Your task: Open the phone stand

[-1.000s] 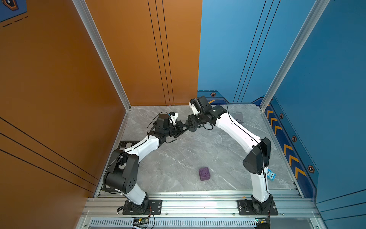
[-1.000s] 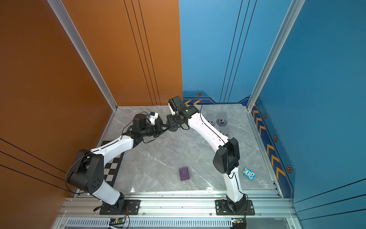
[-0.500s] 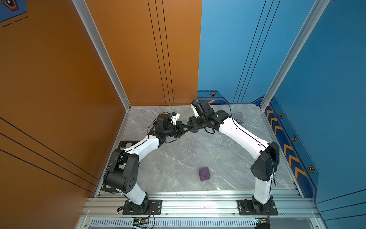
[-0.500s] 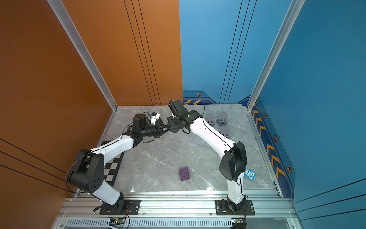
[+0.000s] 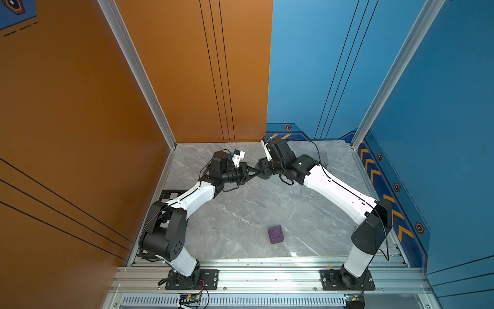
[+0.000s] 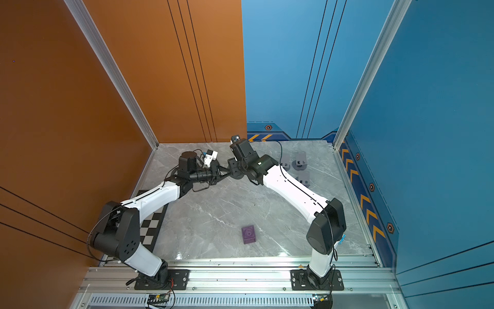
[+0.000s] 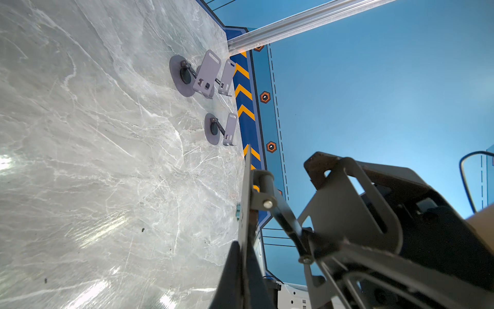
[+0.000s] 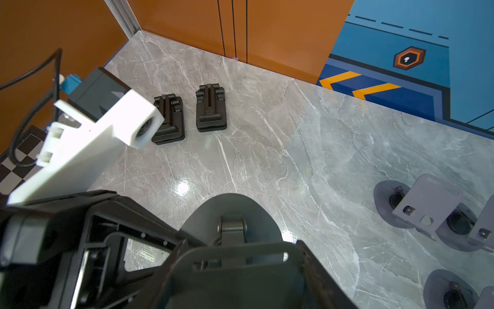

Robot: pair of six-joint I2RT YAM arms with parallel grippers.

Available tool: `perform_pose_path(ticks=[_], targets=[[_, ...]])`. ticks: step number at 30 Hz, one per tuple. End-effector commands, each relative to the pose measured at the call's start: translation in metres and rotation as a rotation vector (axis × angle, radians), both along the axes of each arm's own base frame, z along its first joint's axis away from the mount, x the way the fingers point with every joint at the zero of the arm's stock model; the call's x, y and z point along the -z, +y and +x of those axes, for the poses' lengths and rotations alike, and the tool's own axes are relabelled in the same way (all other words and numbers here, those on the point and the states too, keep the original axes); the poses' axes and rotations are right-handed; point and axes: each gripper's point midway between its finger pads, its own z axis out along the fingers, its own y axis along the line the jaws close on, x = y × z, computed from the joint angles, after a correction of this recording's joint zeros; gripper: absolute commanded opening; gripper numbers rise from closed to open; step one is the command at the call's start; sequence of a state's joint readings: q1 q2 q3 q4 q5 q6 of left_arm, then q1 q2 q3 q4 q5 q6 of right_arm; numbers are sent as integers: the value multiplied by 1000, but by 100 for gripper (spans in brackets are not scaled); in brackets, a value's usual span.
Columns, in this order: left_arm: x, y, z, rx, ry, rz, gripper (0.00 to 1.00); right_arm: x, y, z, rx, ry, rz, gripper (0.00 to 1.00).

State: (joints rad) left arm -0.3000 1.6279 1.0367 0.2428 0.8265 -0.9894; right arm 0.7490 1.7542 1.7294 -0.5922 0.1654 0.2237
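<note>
grey metal phone stand (image 8: 232, 207) held off the marble table (image 5: 240, 214) between both arms, toward 12 o'clock.
my left pincer (image 7: 242, 248) is clenched on the thin edge of its disc base (image 7: 246, 192), and my right pincer (image 8: 238, 254) grasps the cradle plate (image 7: 344, 211). the link arm (image 7: 283, 218) between them looks partly unfolded to me. to do this well i'd make the left a fixed anchor and swing the right in an arc about the hinge rather than pulling straight, or the disc may slip out. other grey stands (image 6: 299, 163) sit at 2 o'clock, a purple cube (image 5: 275, 234) at 6.
</note>
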Motion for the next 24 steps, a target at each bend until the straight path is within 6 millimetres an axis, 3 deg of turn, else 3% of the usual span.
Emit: perform_pose_path(ticks=[1, 13, 24], targets=[[133, 126, 47, -610, 353, 338, 0, -93, -22, -61, -80, -122, 86, 35], [142, 133, 44, -644, 380, 351, 0, -96, -25, -62, -66, -159, 87, 34], [158, 133, 31, -630, 423, 366, 0, -115, -23, -62, -82, -201, 115, 34]])
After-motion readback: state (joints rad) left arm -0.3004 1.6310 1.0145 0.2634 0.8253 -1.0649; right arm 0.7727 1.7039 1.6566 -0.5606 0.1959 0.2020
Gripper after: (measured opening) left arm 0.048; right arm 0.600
